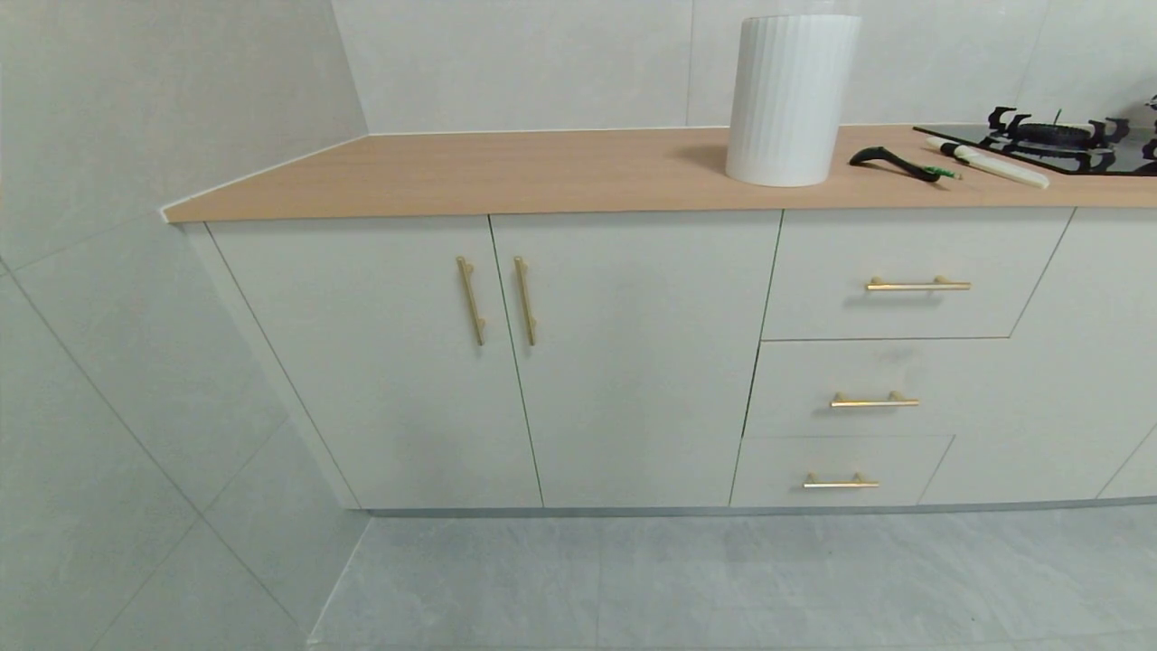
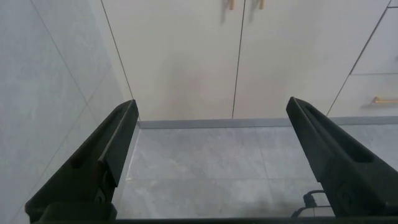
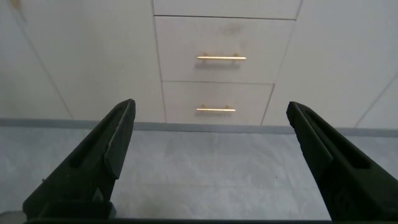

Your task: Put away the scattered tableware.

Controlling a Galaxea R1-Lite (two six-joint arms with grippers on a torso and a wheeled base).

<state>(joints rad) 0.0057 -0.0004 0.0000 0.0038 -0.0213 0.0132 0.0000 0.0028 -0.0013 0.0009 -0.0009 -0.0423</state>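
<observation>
Tableware, a black-handled utensil [image 1: 890,161] and a white utensil [image 1: 990,165], lies on the countertop [image 1: 452,172] beside the white canister [image 1: 788,99], nothing stored yet, while the left gripper [image 2: 211,106] and the right gripper [image 3: 211,104] hang wide open before the cabinet [image 1: 633,362].

Two utensils [image 1: 890,161] [image 1: 990,164], one white cylinder [image 1: 788,99], two doors [image 1: 362,362] [image 1: 642,362], three drawers [image 1: 904,316] [image 1: 868,371] [image 1: 836,457].

This is a kitchen. Straight ahead of the left gripper [image 2: 211,102] stand pale cabinet doors [image 2: 180,56]; ahead of the right gripper [image 3: 210,104], stacked drawers [image 3: 217,37] with brass bar handles [image 3: 221,58]. Grey floor tiles [image 3: 205,168] lie beneath both. A wooden countertop [image 1: 452,172] tops the units against tiled walls [image 1: 524,63], carrying a gas hob [image 1: 1053,136] and a peeler [image 1: 890,161].
</observation>
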